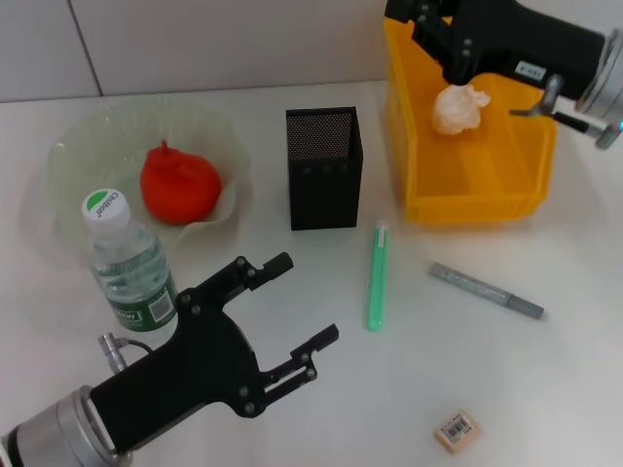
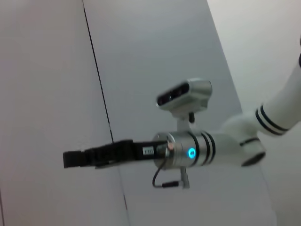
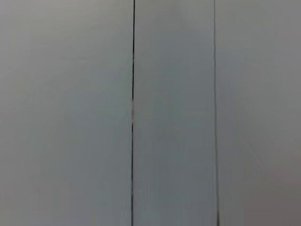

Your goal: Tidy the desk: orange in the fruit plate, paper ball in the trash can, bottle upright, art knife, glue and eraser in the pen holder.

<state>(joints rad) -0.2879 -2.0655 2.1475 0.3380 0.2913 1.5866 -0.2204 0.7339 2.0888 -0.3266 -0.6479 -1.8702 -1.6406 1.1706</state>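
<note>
The orange [image 1: 180, 183] lies in the clear glass fruit plate [image 1: 73, 156] at the left. In front of it the bottle [image 1: 127, 265] stands upright. My left gripper [image 1: 305, 300] hovers open and empty beside the bottle. The black mesh pen holder [image 1: 323, 167] stands mid-table. Lying flat on the table are the green art knife [image 1: 378, 277], the grey glue stick [image 1: 485, 290] and the eraser [image 1: 456, 431]. The paper ball [image 1: 459, 109] rests inside the yellow trash can [image 1: 467, 209]. My right gripper [image 1: 440, 53] hangs closed just above it, and shows empty from the side as the right gripper [image 2: 70, 159].
White tabletop with open space between the pen holder, the knife and the eraser. A tiled wall runs behind the table. The right wrist view shows only wall.
</note>
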